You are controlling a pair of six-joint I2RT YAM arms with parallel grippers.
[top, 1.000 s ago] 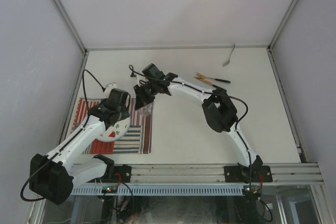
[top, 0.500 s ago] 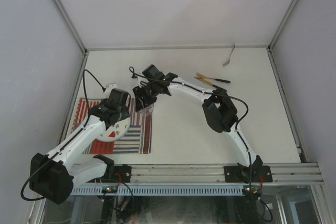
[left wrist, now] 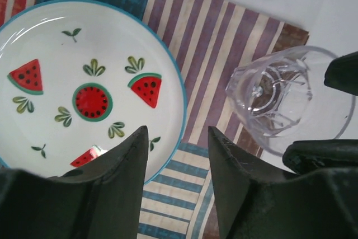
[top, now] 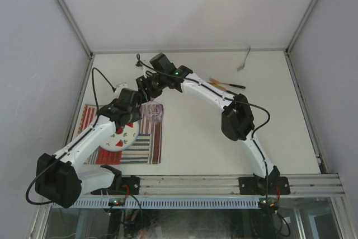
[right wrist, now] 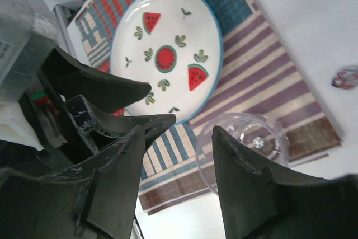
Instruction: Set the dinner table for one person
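Found the large off-white rectangular tabletop (top: 224, 138) filling the middle of the top view, with a red-white-blue striped cloth placemat (top: 154, 145) at its lower left. Saw a round white plate with watermelon prints and a blue rim (left wrist: 117, 37) lying on the mat. Saw a clear faceted glass tumbler (left wrist: 274, 96) standing upright at the mat's upper-right corner, just beside the plate.

Found the left gripper (left wrist: 177, 135) spread apart over the plate's edge, grasping nothing. Found the right gripper (right wrist: 178, 132) likewise parted and empty, just up-frame of the tumbler in the top view and clear of it.

Spotted thin orange-and-black cutlery (top: 221, 85) well to the right of the right gripper, long axis running left to right and slightly downward. Judged the right gripper the nearer one for fetching it. Noted a further grey utensil (top: 243, 61) at the table's upper right.
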